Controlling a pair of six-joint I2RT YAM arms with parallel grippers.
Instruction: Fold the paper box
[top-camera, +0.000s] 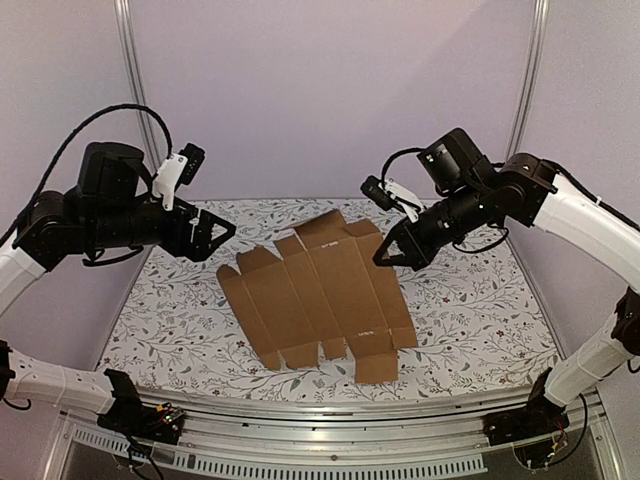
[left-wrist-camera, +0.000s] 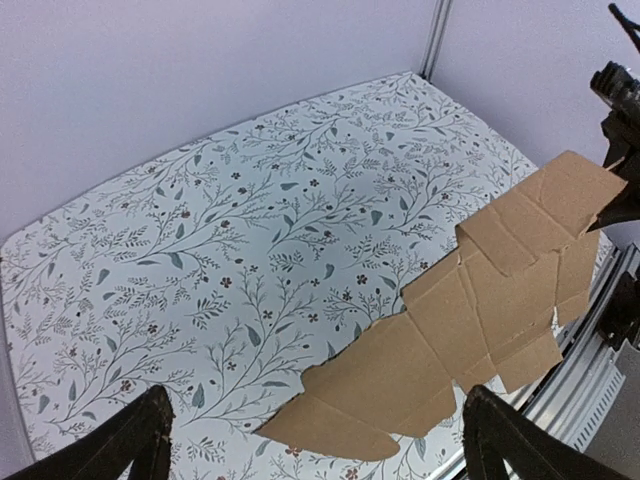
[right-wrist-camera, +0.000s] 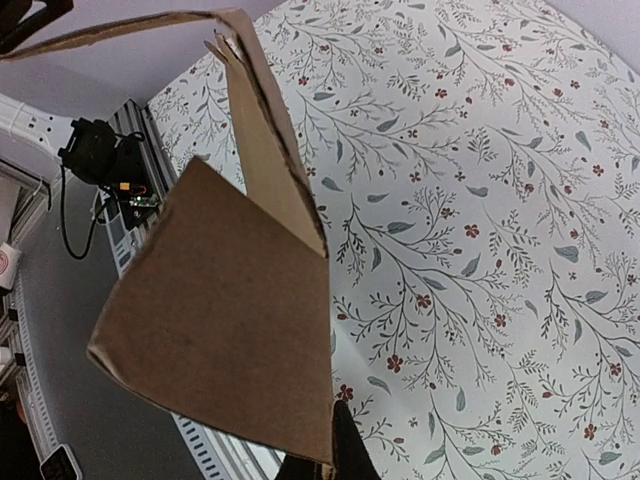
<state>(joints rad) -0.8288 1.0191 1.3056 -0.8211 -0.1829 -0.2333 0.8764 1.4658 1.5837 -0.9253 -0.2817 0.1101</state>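
Brown die-cut cardboard paper box, right edge pinched in right gripper. Pin its left side with empty, wide-spread left gripper; crease along scores.

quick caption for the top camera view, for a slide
Right gripper pinches the unfolded paper box by its right edge; left gripper hangs open to its left.

Floral table w/ unfolded paper box resting partly on it.

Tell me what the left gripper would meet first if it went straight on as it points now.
Probably the paper box: its nearest flap lies ahead between the open fingers of the left gripper, though depth is unclear.
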